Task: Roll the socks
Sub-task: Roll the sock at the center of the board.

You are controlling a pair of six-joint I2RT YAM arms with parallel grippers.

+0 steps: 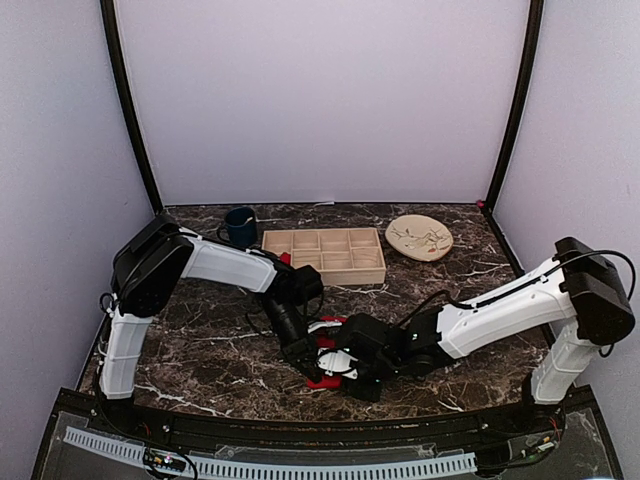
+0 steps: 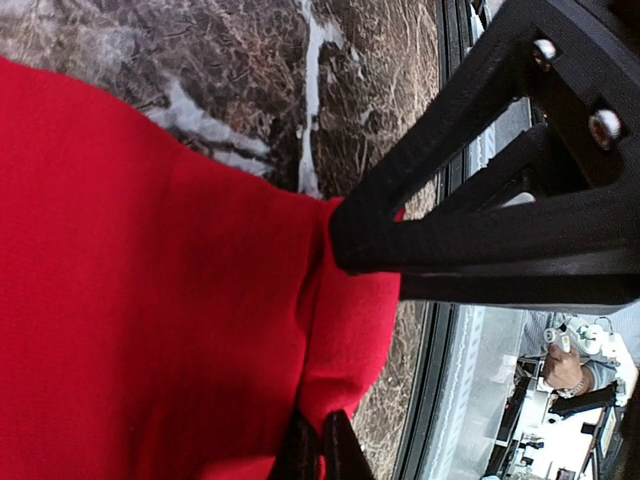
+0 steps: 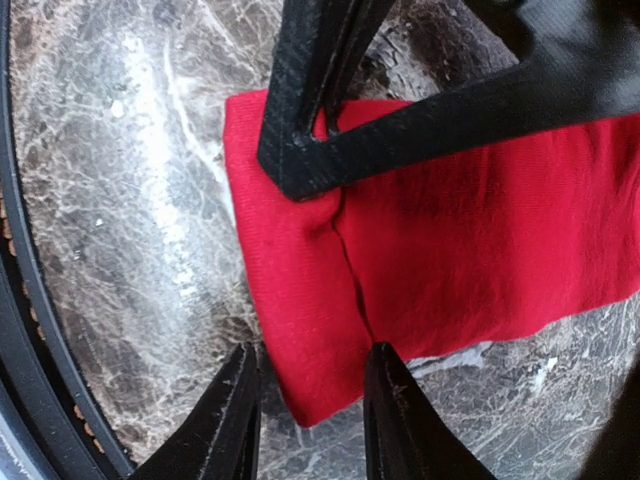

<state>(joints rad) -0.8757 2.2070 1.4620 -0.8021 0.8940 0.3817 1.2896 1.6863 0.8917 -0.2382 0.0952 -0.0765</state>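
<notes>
Dark brown marble table (image 1: 200, 340) with white veins is the floor of a box with pale lilac walls (image 1: 320, 100). Close to the front edge, in the middle, we see the bright red soft cloth socks (image 3: 450, 240) lying flat on the stone. Both black pincers meet there.

The left pincer (image 2: 322, 445) is clenched tight on the red cloth at its short end. The right pincer (image 3: 312, 360) has its two fingers apart, one on each side of a corner of that same end. We see bare table between one finger and the cloth, so it is not squeezing.

From that end the socks stretch away long and flat, off to the right in the right wrist view. So we think the roll has to start at this end and go the long way along the cloth. Both arms are right at the socks, and the left one has hold.

Now we count. We see two arms and two pincers. We see two red things: one at the tray's front left corner, and the heap at the front. The arms hide much of it from above, so we cannot tell if it is one sock or two laid together.

Farther back stands one pale wooden tray (image 1: 330, 277) with little square boxes. At its left is one dark blue round mug (image 1: 240, 226). At its right is one round tan plate (image 1: 419, 238).
</notes>
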